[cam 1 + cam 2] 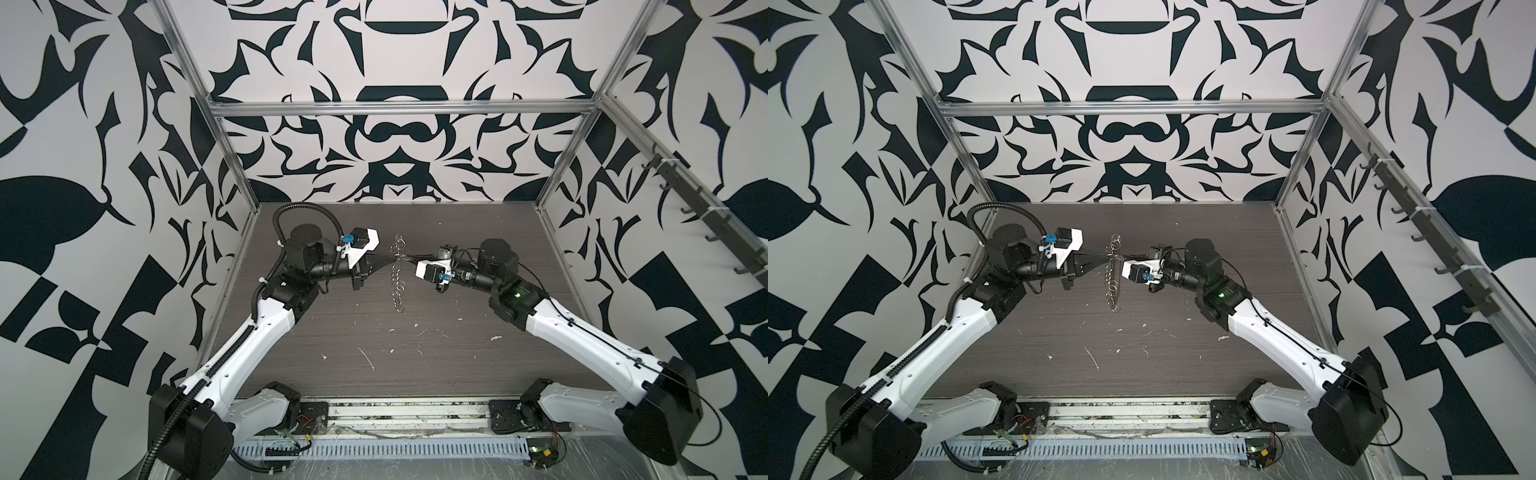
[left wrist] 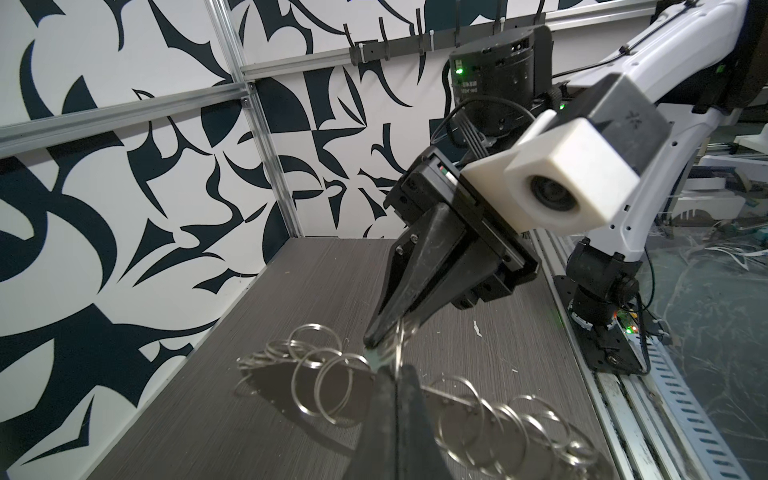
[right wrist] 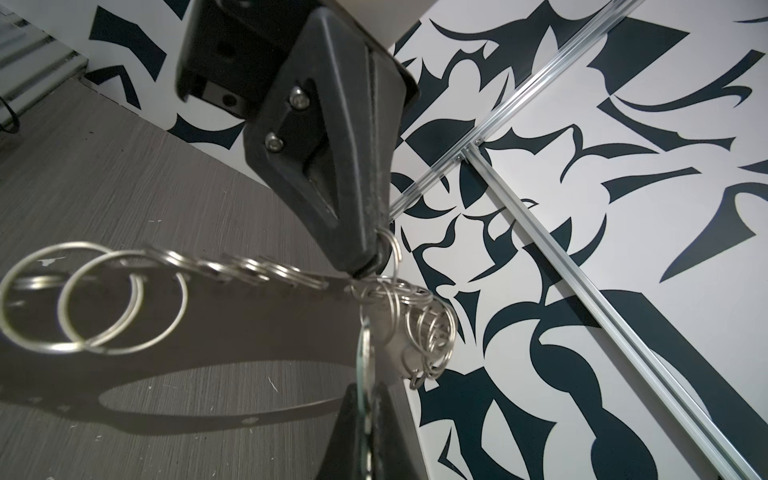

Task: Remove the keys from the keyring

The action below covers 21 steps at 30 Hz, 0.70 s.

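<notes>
The keyring was a thin, dark grey metal band bent into a wide hoop, with small rivets along it, strung with many silver split rings; in both top views it showed edge-on, as a narrow line of rings running away from the camera over the far middle of the table; whether its lower end touched the tabletop could not be told.

The key tag was a small, pale mint sliver, seen edge-on in the right wrist view and as a greenish tip in the left wrist view, sitting just where the two grippers met.

Both arms reached inward from the near corners, forearms sloping up and wrists bent so that the grippers lay roughly level and pointed at each other, tips almost meeting.

The left gripper was clenched, its tip pinching one small split ring at the crowded end of the chain; the right gripper was likewise clamped tight, the key tag running down between its fingers; the keyring hung held between them.
</notes>
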Motion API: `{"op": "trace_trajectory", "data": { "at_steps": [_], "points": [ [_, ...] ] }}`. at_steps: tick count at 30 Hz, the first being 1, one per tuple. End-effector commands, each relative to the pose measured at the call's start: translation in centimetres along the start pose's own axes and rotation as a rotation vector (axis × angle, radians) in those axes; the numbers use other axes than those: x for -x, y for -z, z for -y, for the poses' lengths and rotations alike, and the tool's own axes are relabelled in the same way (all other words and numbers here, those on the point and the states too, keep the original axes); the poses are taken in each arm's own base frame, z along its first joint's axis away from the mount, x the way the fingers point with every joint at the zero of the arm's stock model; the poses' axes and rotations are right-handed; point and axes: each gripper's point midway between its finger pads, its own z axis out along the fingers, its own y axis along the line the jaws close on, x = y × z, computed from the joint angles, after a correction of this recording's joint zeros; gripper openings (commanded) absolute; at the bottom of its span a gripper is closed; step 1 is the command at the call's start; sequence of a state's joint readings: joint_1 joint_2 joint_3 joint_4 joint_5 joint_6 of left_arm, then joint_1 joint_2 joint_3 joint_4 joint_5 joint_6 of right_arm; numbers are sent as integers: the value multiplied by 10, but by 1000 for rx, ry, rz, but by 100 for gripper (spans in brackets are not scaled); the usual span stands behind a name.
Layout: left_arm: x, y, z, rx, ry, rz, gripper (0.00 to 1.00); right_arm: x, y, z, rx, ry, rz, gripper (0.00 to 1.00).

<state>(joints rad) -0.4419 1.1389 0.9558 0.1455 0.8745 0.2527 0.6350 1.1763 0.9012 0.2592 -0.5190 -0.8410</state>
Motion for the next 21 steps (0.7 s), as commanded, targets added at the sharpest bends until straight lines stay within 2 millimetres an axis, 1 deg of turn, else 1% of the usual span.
{"op": "trace_trajectory", "data": {
  "at_steps": [1, 2, 3, 4, 6, 7, 10, 14, 17, 21],
  "points": [
    [18, 4, -4, 15, -56, 22, 0, 6, 7, 3, -33, -1, 9, 7],
    [18, 3, -4, 13, -55, 20, 0, 7, 9, 3, -33, 1, 8, 3],
    [17, 3, -4, 13, -52, 17, 0, 9, 10, 4, -36, 5, 13, 3],
    [17, 3, -5, 13, -52, 15, 0, 10, 11, 4, -36, 6, 14, 5],
    [15, 3, -5, 12, -52, 11, 0, 15, 13, 5, -29, -1, 17, 19],
    [15, 3, -5, 12, -53, 11, 0, 17, 15, 6, -29, -2, 19, 24],
    [14, 3, -5, 10, -58, 9, 0, 23, 19, 7, -32, -3, 31, 25],
    [13, 3, -3, 3, -73, 2, 0, 38, 24, 8, -2, -44, 68, 29],
    [12, 3, -2, -3, -83, -3, 0, 51, 25, 10, 20, -88, 112, 27],
    [10, 3, -1, -8, -87, -11, 0, 64, 24, 14, 56, -146, 148, 25]
  ]
}}
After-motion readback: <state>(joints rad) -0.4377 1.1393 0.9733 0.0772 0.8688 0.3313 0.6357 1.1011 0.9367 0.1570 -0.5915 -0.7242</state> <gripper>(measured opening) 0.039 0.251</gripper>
